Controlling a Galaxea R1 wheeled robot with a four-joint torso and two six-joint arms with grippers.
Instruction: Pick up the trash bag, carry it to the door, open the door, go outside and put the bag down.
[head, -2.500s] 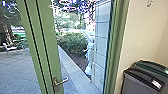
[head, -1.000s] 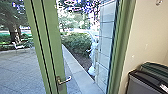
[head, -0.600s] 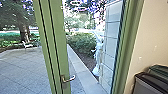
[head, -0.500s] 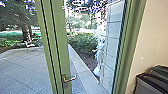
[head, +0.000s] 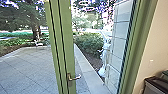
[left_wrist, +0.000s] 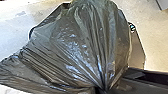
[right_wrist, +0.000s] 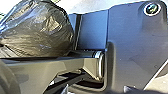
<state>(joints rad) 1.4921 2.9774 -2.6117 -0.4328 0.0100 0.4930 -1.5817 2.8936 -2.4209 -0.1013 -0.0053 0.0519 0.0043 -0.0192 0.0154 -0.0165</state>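
1. Jaws: can't tell how far open, but they hold the bag.
2. Bag (left_wrist: 80, 50) bulges in the left wrist view; its weight could tear it.
3. Driving close might snag it on the door handle (head: 75, 78).

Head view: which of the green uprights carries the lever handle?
The left-hand upright, striped with dark lines; the lever handle juts from it. The right-hand upright, beside the cream wall, shows no handle.

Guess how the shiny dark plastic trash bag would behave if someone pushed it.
The bag would probably give softly, since its thin film is wrinkled. Its glossy surface may be slippery, and its rounded bulge might let it roll a little.
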